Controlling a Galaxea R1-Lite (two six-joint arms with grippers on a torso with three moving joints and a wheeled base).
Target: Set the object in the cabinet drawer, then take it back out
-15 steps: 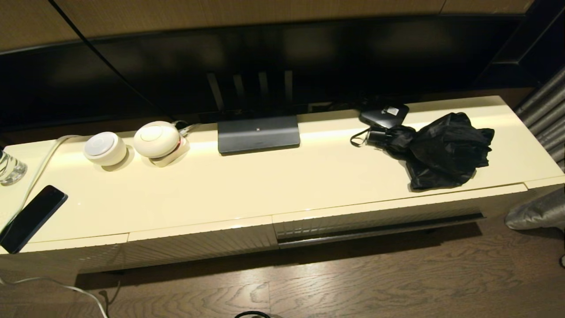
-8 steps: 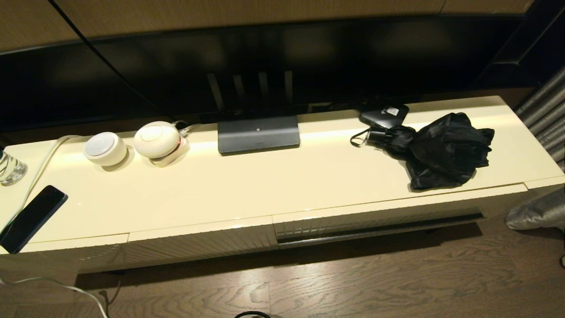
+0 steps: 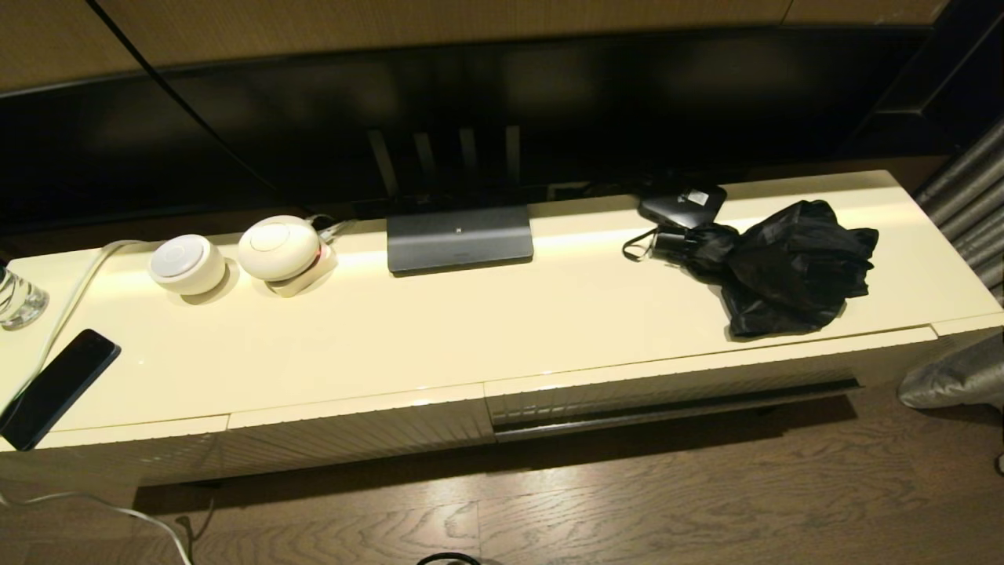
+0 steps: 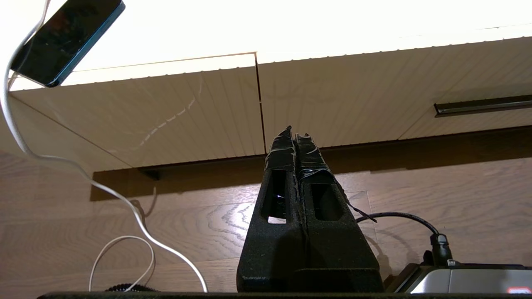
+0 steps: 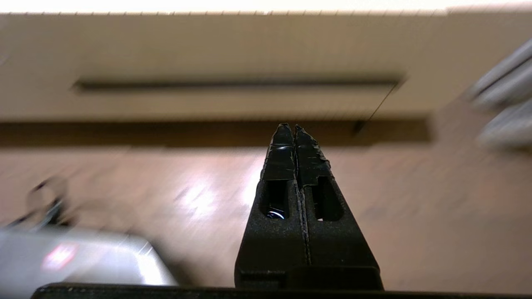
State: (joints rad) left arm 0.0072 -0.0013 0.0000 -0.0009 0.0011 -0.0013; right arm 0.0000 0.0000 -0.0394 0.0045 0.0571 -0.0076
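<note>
My left gripper (image 4: 294, 135) hangs low over wood floor, jaws together. At right on the glossy table (image 3: 439, 337), the rumpled black umbrella (image 3: 784, 263) lies near the front edge, above the closed ribbed drawer (image 3: 667, 388). My right gripper (image 5: 289, 128) faces that drawer, jaws together.

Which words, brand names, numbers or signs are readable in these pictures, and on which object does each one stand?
No text is readable.
Small black box behind the umbrella: white label, print too small to read.
Dark stand base: tiny light mark, too small to read.
Phone: screen dark, no text.
Cream drawer front: no lettering.
</note>
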